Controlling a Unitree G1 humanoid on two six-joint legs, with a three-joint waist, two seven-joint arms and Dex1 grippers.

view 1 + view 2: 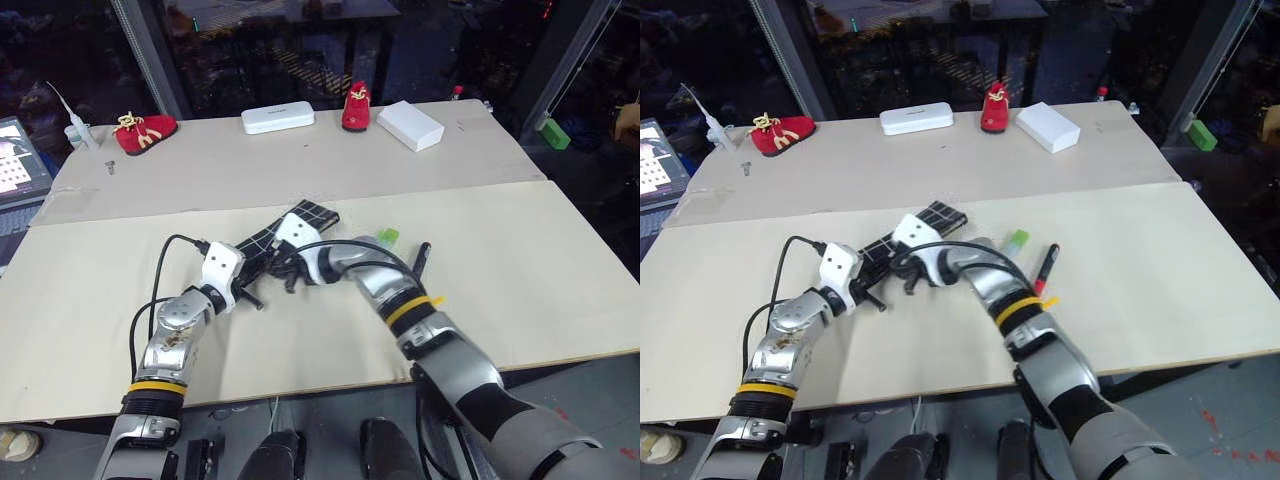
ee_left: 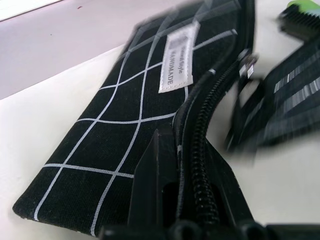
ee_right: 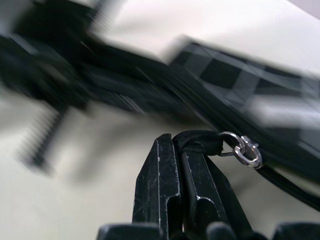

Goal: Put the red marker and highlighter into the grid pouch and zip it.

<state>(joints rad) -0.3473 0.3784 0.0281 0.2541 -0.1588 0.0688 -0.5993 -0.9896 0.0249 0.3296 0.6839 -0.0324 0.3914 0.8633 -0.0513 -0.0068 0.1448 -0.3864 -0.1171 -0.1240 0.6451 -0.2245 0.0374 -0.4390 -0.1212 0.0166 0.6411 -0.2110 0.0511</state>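
The grid pouch (image 1: 312,214), black with white lines and a white label (image 2: 177,62), lies at an angle in the middle of the table. My left gripper (image 2: 187,145) is shut on the pouch's zipper edge at its near end. My right gripper (image 3: 175,142) reaches across from the right, shut on the black cord zipper pull (image 3: 200,142) with its silver clasp (image 3: 245,151). To the right of the pouch the pale green highlighter (image 1: 1016,240) and the red marker (image 1: 1045,268) lie on the table, outside the pouch.
At the back of the table (image 1: 520,280) stand two red shoe-shaped objects (image 1: 146,131) (image 1: 356,108) and two white boxes (image 1: 277,118) (image 1: 410,125). A green block (image 1: 556,134) lies off the table at the far right. A screen (image 1: 18,160) sits at the left edge.
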